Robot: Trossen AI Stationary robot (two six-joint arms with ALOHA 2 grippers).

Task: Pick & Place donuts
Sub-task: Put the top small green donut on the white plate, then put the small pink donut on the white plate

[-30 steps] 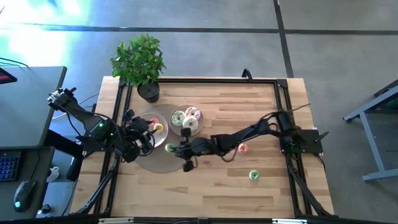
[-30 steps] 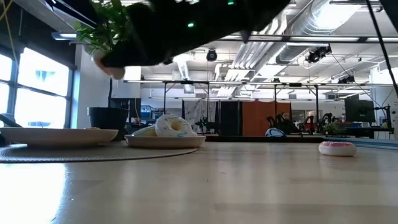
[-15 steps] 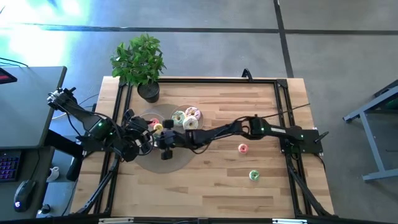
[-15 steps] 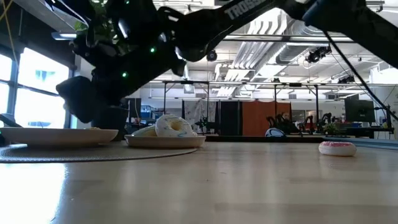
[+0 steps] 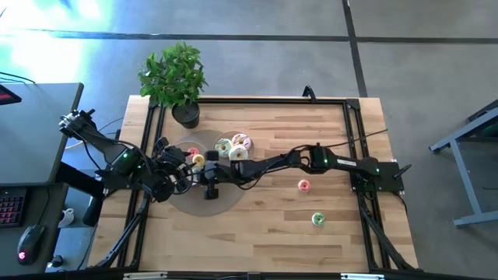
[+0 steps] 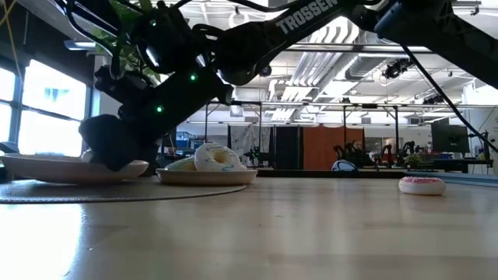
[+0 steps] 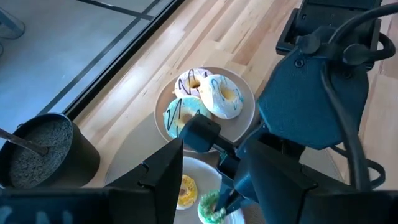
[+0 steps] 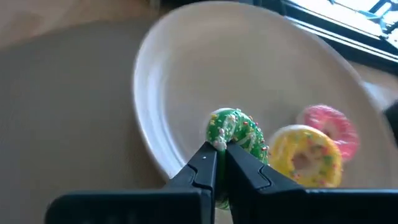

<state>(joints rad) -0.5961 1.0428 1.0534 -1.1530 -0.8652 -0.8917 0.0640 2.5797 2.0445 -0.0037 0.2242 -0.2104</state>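
Note:
My right gripper (image 8: 221, 163) reaches across the table to the left beige plate (image 8: 186, 74) and is shut on a green mini donut (image 8: 235, 132). A yellow mini donut (image 8: 305, 157) and a pink one (image 8: 328, 134) lie on that plate beside it. My left gripper (image 7: 214, 186) hovers open at the plate's left side (image 5: 177, 167), touching nothing. Three larger iced donuts (image 5: 232, 149) sit on the second plate (image 7: 244, 121). A pink mini donut (image 5: 303, 185) and a green one (image 5: 317, 219) lie on the bare table. My right gripper pinches the green mini donut by the rim nearest it (image 8: 217, 142) between its two fingertips. The fingers slant down from the table's right side. The donut is over the plate's inner edge; whether it rests on the plate I cannot tell.
Both plates stand on a round grey mat (image 5: 204, 198). A potted plant (image 5: 175, 78) stands at the far left corner. A black frame (image 5: 352, 124) runs around the tabletop. Open wood lies toward the near edge and the right half, around the two loose minis.
My right gripper has carried the green mini donut from above the mat toward the table's left, over the left plate, then come down to it. It has stayed shut on the donut. My left arm has kept still.

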